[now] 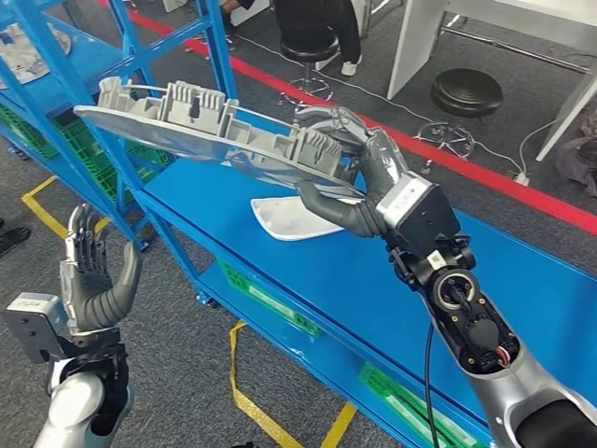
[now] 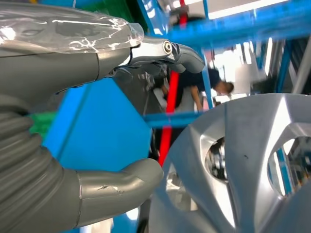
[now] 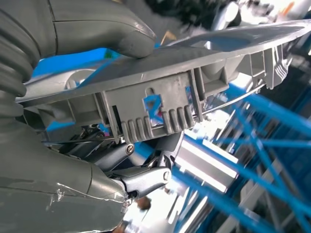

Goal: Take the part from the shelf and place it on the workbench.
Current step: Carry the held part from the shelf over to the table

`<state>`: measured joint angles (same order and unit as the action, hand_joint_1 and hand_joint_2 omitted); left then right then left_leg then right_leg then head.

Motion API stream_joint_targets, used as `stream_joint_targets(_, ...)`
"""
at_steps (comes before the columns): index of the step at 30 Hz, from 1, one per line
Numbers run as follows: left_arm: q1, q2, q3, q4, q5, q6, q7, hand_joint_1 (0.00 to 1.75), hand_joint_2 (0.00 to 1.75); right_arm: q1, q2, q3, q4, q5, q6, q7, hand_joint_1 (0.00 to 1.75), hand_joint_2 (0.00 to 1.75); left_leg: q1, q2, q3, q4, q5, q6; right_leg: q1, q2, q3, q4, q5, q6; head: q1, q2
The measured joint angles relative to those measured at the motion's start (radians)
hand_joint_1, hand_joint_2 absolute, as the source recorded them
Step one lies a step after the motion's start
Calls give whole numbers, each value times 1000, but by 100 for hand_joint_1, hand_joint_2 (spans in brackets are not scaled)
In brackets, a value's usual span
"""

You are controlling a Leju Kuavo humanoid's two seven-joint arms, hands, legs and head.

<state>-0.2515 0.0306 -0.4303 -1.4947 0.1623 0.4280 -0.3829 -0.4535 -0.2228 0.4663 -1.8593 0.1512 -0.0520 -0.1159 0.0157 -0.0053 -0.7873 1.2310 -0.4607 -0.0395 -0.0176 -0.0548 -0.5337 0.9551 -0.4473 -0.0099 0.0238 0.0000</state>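
Observation:
A grey wheel cover [image 1: 211,131], the part, hangs tilted above the blue shelf [image 1: 380,271], ribbed back side up. My right hand [image 1: 359,173] grips its near rim, thumb under and fingers over. The right wrist view shows the thumb [image 3: 106,29] pressed on the cover [image 3: 165,92] and the clips on its back. My left hand [image 1: 91,271] is raised at the lower left, fingers apart and holding nothing. In the left wrist view the cover's silver spoked face [image 2: 242,165] lies just beyond the left hand [image 2: 92,121], not touching it.
A white curved part [image 1: 296,219] lies on the blue shelf under the cover. Blue shelf posts [image 1: 133,56] rise at the left. Green crates [image 1: 84,140] sit behind them. Black stools [image 1: 465,93] and a seated person [image 1: 324,28] are past the red floor line.

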Motion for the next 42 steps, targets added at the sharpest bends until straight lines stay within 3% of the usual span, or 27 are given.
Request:
stream_joint_targets(2,0,0,1,-1,-3,2,1,0,175,-1,1,4,0,-6,4,-2,175,175,2,34,74,-140,63,0,1,-25,6,1,-7,7,-3,0)
stream_joint_targets(4,-2,0,1,-3,-6,-2,2,0,175,-2,2,8,0,-8,6,-1,175,175,-4,69,136,-252,97,9,7,-45,14,2,-18,18,-3,0)
stream_joint_targets(5,-3,-1,2,-3,-6,-6,2,0,175,-2,2,11,0,-8,5,2,175,175,-8,73,147,-271,98,16,10,-54,18,2,-23,24,-1,0)
stream_joint_targets(7,-4,-1,2,-4,-8,-18,2,0,175,-2,2,14,-1,-7,-1,11,175,175,-11,47,149,-274,95,30,9,-71,26,1,-32,35,5,0)
stream_joint_targets(8,-6,-2,2,-4,-9,-22,2,0,175,0,2,14,-2,-6,-5,16,175,175,-10,35,152,-275,94,36,5,-60,25,9,-42,41,7,0)
stream_joint_targets(10,-13,-7,2,-5,-11,-28,1,0,175,5,2,14,-7,-5,-10,23,175,175,-6,13,159,-278,92,49,-1,-7,-7,84,-86,46,12,0)
stream_joint_targets(11,-16,-10,2,-5,-12,-30,0,0,175,9,2,14,-9,-5,-11,24,175,175,-7,2,162,-278,90,54,-1,24,-41,154,-118,45,17,0)
stream_joint_targets(13,-20,-14,2,-5,-11,-35,1,0,175,17,2,14,-12,-5,-13,27,175,175,-9,-23,165,-278,88,59,1,48,-119,295,-161,44,27,0)
stream_joint_targets(14,-20,-15,2,-4,-10,-37,1,0,175,21,2,14,-13,-5,-14,30,175,175,-10,-38,167,-277,87,60,2,52,-142,323,-156,43,31,0)
stream_joint_targets(15,-21,-16,2,-4,-9,-40,1,0,175,24,2,14,-14,-5,-15,33,175,175,-11,-54,170,-277,86,60,2,55,-145,311,-132,41,33,0)
stream_joint_targets(17,-24,-19,2,-3,-6,-43,0,0,175,27,2,14,-15,-5,-20,38,175,175,-11,-84,176,-277,84,58,1,82,-104,184,-42,31,38,0)
stream_joint_targets(19,-29,-23,2,-1,-3,-45,-2,0,175,28,2,13,-18,-5,-25,40,175,175,-10,-112,174,-274,83,52,-1,134,-54,58,14,24,42,0)
stream_joint_targets(20,-31,-24,2,0,-2,-45,-2,0,175,28,2,13,-20,-5,-28,41,175,175,-7,-125,170,-274,84,46,-1,149,-41,28,21,22,43,0)
stream_joint_targets(22,-34,-25,2,3,1,-46,-5,0,175,28,2,13,-24,-5,-31,43,175,175,-3,-150,162,-277,89,33,0,136,-27,9,18,19,42,0)
stream_joint_targets(23,-35,-25,2,4,2,-46,-7,0,175,28,1,13,-25,-5,-32,44,175,175,-4,-142,159,-276,88,27,-1,123,-22,4,20,15,41,0)
stream_joint_targets(25,-42,-25,1,6,6,-44,-11,0,175,27,1,13,-26,-6,-34,45,175,175,-10,-80,130,-220,54,18,-4,93,-13,-9,26,6,31,0)
stream_joint_targets(26,-45,-25,1,7,8,-43,-13,0,175,27,1,14,-26,-7,-35,44,175,175,-10,-42,99,-160,24,14,-2,78,-11,-12,26,2,25,0)
stream_joint_targets(27,-48,-25,1,9,10,-42,-14,0,175,28,1,14,-25,-7,-36,44,175,175,-9,-19,60,-86,-8,9,-1,62,-11,-12,26,0,19,0)
stream_joint_targets(29,-48,-25,0,12,12,-41,-15,0,175,29,1,14,-25,-7,-37,44,175,175,-3,-6,3,15,-33,1,0,32,-10,-12,22,0,12,0)
stream_joint_targets(30,-47,-24,0,14,13,-41,-15,0,175,29,1,14,-25,-7,-37,44,175,175,0,-2,3,10,-18,-2,-1,17,-9,-12,20,1,8,0)
stream_joint_targets(31,-47,-24,0,16,14,-40,-15,0,175,29,1,15,-25,-7,-37,44,175,175,2,5,25,-37,12,-4,-2,3,-7,-12,17,4,5,0)
stream_joint_targets(33,-50,-23,0,18,15,-37,-16,0,175,29,1,15,-25,-8,-37,43,175,175,0,47,103,-187,76,-4,0,-21,1,-11,8,14,-2,0)
stream_joint_targets(35,-52,-24,0,18,17,-32,-16,0,175,27,1,15,-25,-9,-37,40,175,175,-6,74,149,-273,100,9,7,-40,9,-9,-2,26,-1,0)
stream_joint_targets(38,-51,-23,0,18,22,-22,-16,0,175,21,1,16,-25,-21,-36,36,175,175,-10,42,155,-280,94,34,6,-63,21,-7,-18,43,9,0)
stream_joint_targets(40,-54,-22,-1,18,25,-19,-16,0,175,18,1,16,-25,-25,-35,35,175,175,-7,19,165,-284,93,49,-1,-26,4,46,-55,49,13,0)
stream_joint_targets(42,-55,-24,-2,18,27,-18,-16,0,175,18,1,15,-25,-26,-36,34,175,175,-5,-4,171,-285,91,57,-2,30,-61,184,-117,50,23,0)
